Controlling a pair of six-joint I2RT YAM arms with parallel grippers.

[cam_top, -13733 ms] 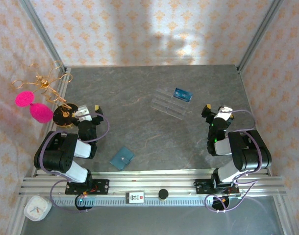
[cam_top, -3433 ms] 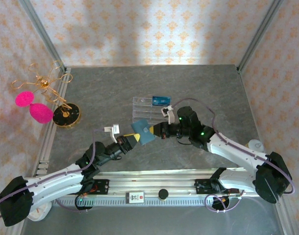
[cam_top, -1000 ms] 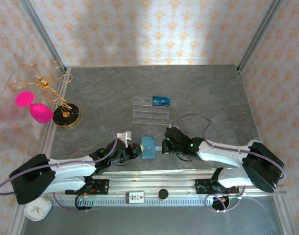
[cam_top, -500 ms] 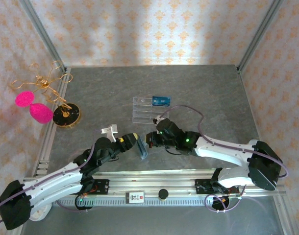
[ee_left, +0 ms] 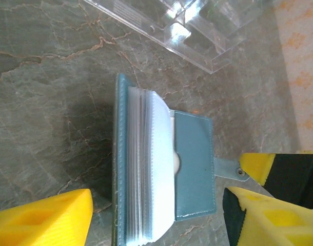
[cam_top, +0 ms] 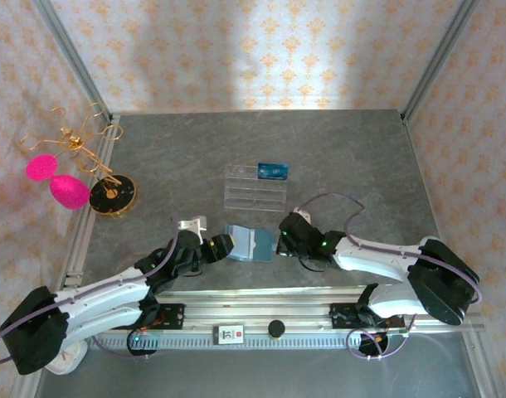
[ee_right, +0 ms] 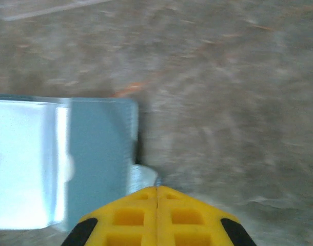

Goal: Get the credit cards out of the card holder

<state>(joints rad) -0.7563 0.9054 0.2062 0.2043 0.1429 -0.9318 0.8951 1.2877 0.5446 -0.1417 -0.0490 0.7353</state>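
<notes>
A grey, marbled bench point(cam_top: 170, 157) carried a clear tiered acrylic stand point(cam_top: 255, 192) near its middle, lying with its steps running left to right; from the left wrist its ridged edge point(ee_left: 197, 20) showed at the top. At the far left stood a gold wire ornament point(cam_top: 75, 141) on a round black base point(cam_top: 112, 196), with two bright pink pom-poms point(cam_top: 41, 167) hanging beside it. Pale walls point(cam_top: 253, 50) with an orange pattern enclosed the bench. Along the near edge ran an aluminium rail point(cam_top: 261, 311) bearing a small white tag point(cam_top: 228, 333) and a black knob point(cam_top: 275, 328).
</notes>
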